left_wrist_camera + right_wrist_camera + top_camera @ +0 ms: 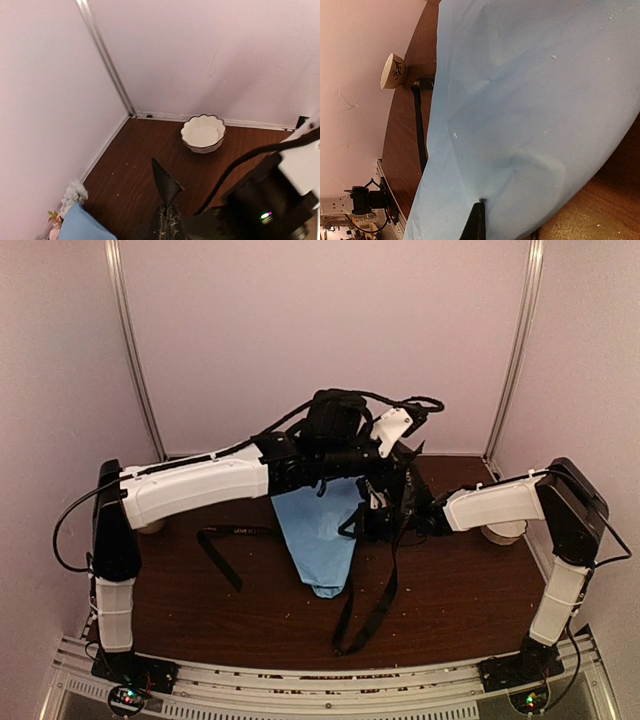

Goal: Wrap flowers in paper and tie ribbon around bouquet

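The bouquet (320, 535) lies mid-table as a blue paper cone, its tip toward the near edge. In the left wrist view, flowers (74, 192) with whitish and pink heads peek out beside the paper (80, 227). My left gripper (170, 216) is shut on the ribbon (167, 184), whose black end sticks out past the tips as a triangle. More ribbon (372, 600) trails in loops toward the near edge, and another stretch (222, 548) lies left of the cone. My right gripper (477, 212) is shut, its tip pressed into the paper (535, 100), which dimples there.
A white scalloped bowl (202, 132) stands near the right wall. Another bowl (393, 71) sits at the table's left side, partly hidden behind the left arm (200, 485). The right arm (495, 505) reaches in from the right. Both wrists crowd together over the bouquet's upper right.
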